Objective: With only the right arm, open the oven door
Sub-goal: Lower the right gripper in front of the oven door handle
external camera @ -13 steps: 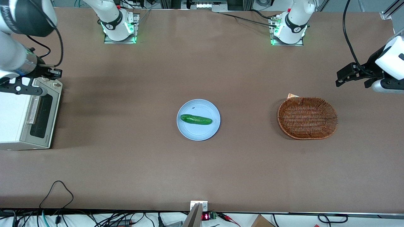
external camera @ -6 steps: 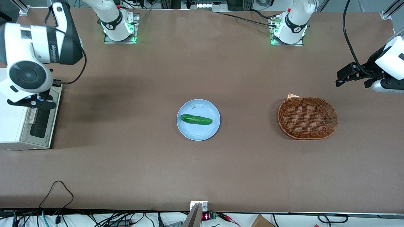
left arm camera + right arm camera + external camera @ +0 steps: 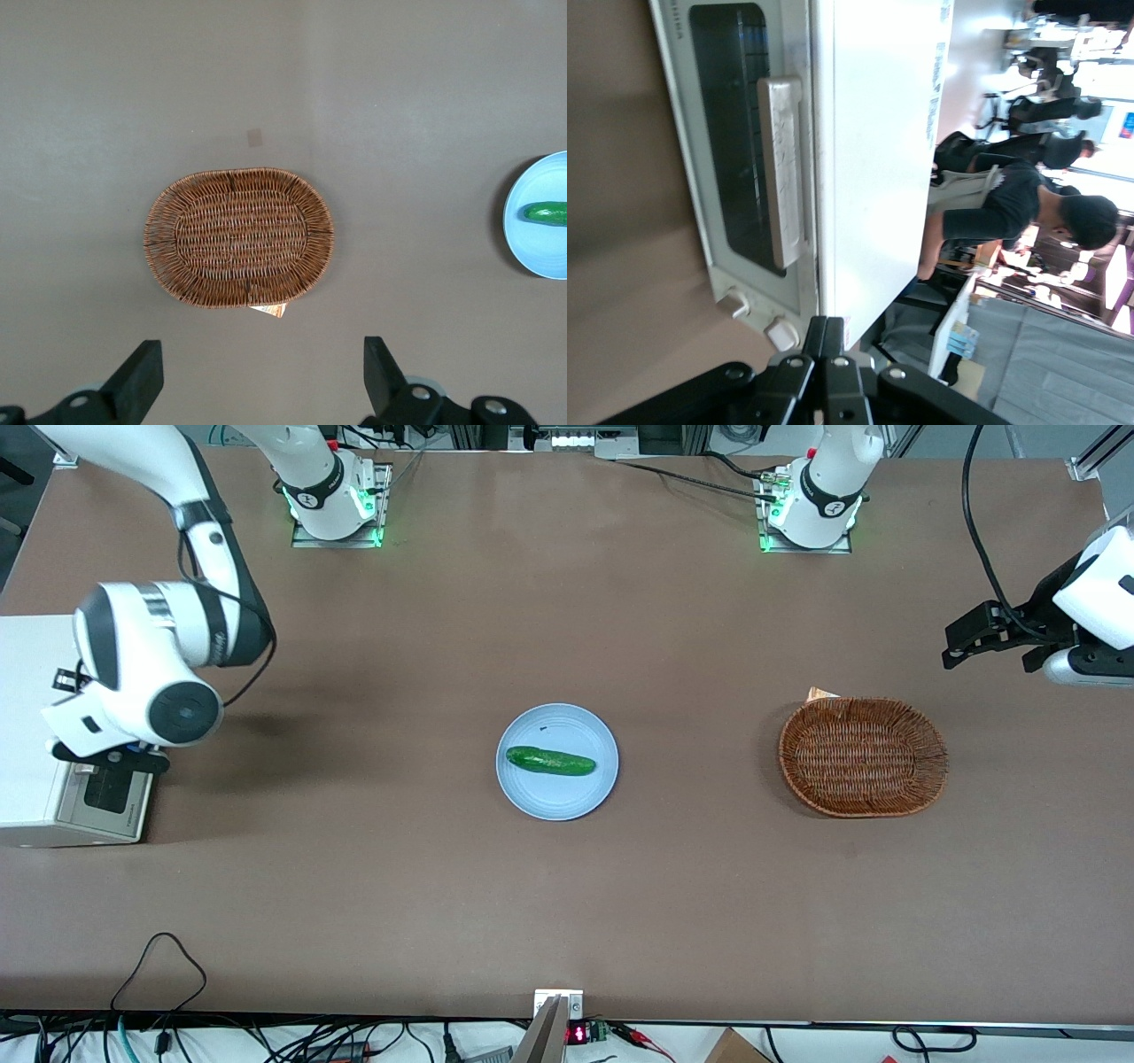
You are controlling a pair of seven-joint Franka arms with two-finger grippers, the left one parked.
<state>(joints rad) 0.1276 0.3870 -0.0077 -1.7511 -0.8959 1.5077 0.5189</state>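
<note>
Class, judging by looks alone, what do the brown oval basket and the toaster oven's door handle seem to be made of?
Brown oval basket: woven wicker or rattan, ribbed strands visible. Pale bar handle on the oven door: probably matte plastic, faintly textured. The black two-finger gripper, fingers together, sits near the oven's knobs.

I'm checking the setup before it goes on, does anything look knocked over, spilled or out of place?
Nothing stands out. The oven door sits closed and square, the cucumber lies on its plate, the basket is upright. The gripper, fingers shut, hangs above the oven's knob end.
</note>
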